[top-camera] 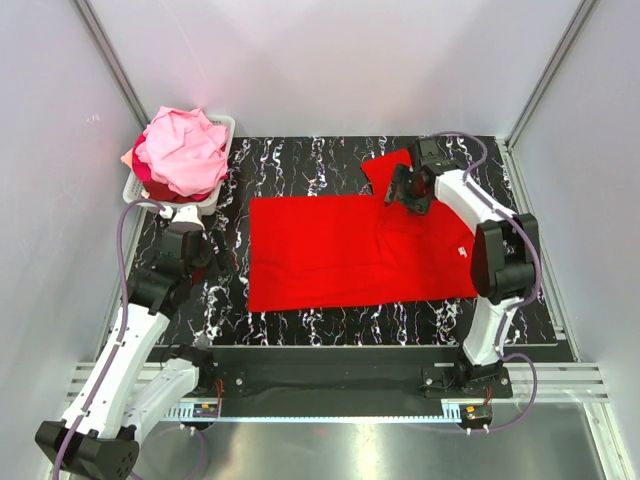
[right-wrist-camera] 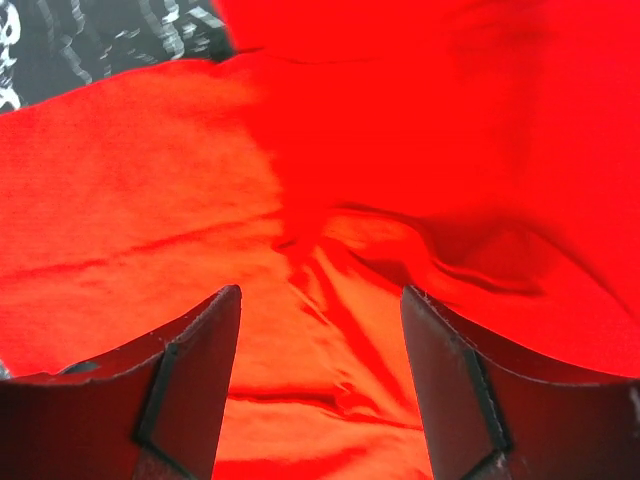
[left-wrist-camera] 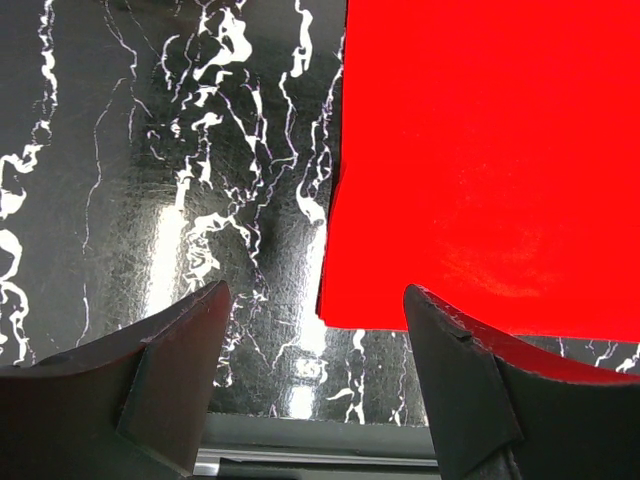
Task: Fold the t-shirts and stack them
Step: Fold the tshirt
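A bright red t-shirt lies spread flat on the black marbled mat, one sleeve sticking out at the far right. My right gripper hovers just above the shirt beside that sleeve; in the right wrist view its jaws stand open over wrinkled red cloth with nothing between them. My left gripper hangs over the mat left of the shirt, open and empty; in the left wrist view the shirt's near left corner lies just ahead. Pink, peach and red t-shirts are piled in the basket.
A white slotted basket stands at the far left corner of the mat. White walls close in on three sides. A metal rail with the arm bases runs along the near edge.
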Robot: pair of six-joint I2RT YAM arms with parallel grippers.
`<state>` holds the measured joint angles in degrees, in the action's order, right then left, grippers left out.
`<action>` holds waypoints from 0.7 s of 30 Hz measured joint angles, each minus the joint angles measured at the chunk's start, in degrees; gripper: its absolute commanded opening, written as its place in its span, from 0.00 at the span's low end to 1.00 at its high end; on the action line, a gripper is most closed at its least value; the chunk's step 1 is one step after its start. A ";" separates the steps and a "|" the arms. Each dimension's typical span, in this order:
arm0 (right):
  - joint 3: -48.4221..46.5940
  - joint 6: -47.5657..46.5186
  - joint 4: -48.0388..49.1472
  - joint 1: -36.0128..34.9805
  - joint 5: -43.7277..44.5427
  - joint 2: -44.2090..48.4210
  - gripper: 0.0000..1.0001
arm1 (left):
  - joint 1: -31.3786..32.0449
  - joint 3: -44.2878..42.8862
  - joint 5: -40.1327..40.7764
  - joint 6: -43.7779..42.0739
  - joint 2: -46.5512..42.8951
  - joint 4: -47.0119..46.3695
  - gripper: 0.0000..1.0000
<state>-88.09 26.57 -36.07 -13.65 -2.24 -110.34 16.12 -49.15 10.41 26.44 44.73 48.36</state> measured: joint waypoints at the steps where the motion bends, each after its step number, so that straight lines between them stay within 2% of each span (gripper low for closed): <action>1: 0.83 -0.02 -0.13 0.35 0.76 1.38 0.72 | 0.00 0.00 0.22 0.09 0.02 0.00 0.74; 6: 6.14 0.00 -0.22 3.87 2.73 6.99 0.61 | 0.13 0.00 0.57 0.17 0.92 0.02 0.74; 13: 7.93 -0.52 -0.11 8.70 1.42 6.73 0.58 | 0.20 0.00 0.52 0.15 1.18 0.02 0.74; 21: 8.13 -1.31 0.92 8.94 -0.55 4.79 0.55 | 0.22 0.00 0.50 0.15 1.22 0.02 0.74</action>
<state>-79.96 25.26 -35.16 -4.71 -2.79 -105.56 16.34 -49.15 10.92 26.59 45.95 48.38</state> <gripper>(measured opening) 0.554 0.743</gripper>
